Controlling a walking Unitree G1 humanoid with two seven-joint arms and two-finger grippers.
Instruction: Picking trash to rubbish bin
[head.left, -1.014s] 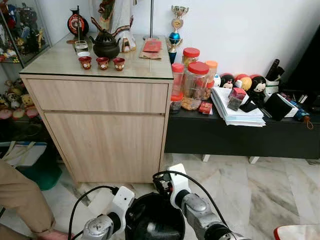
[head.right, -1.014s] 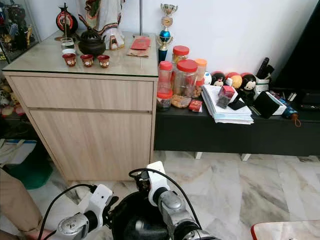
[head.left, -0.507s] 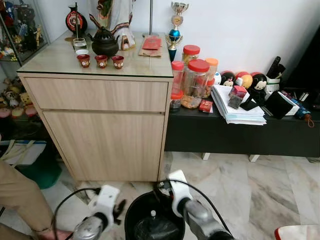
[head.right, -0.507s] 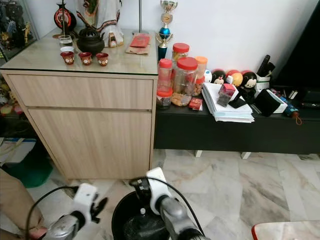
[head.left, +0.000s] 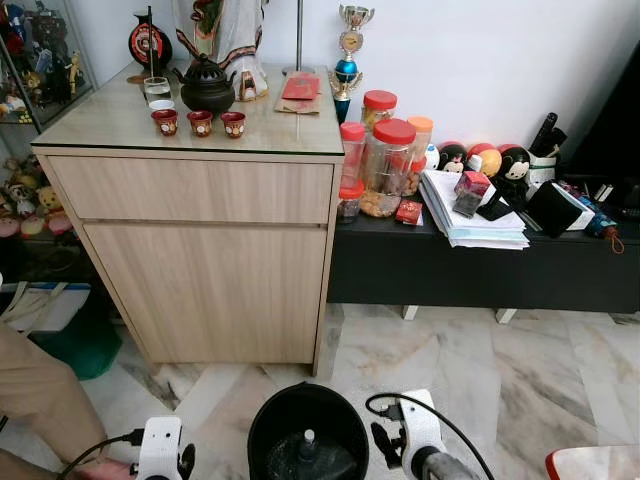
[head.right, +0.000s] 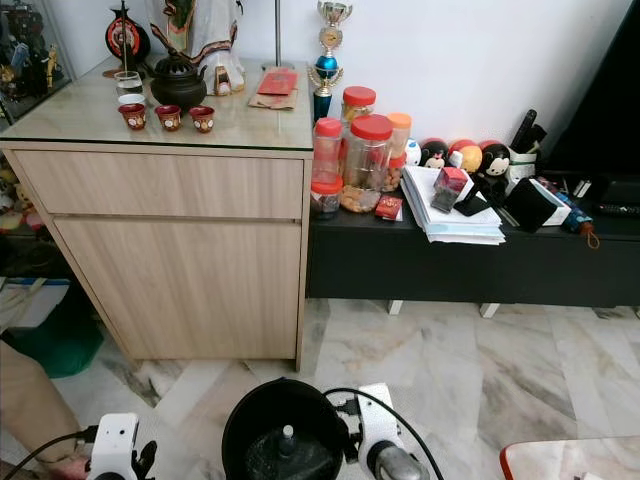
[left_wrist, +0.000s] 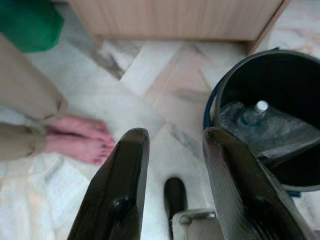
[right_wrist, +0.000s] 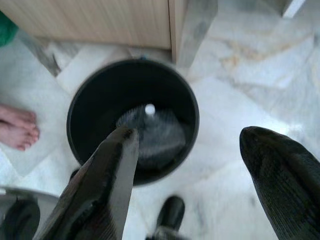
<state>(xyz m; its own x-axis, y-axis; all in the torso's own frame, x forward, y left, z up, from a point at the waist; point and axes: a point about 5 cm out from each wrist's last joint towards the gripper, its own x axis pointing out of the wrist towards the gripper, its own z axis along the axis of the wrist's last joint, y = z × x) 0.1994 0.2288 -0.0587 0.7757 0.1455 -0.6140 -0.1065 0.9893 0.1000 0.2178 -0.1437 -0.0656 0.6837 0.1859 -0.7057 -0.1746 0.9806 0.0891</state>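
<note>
Marble floor (head.left: 520, 360) carried black rubbish bin (head.left: 307, 410); wooden cabinet (head.left: 200, 260) stood at 11 o'clock from bin.

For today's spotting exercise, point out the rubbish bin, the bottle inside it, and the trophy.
rubbish bin (head.left: 262, 432): left eye view, left rim.
bottle (right_wrist: 149, 108): right wrist view, white cap.
trophy (head.left: 349, 42): left eye view, round middle.

Bright, even indoor light; soft glare on the pale marble floor (head.left: 520, 370); both wrist views' near black fingers (right_wrist: 100, 190) blurred.
</note>
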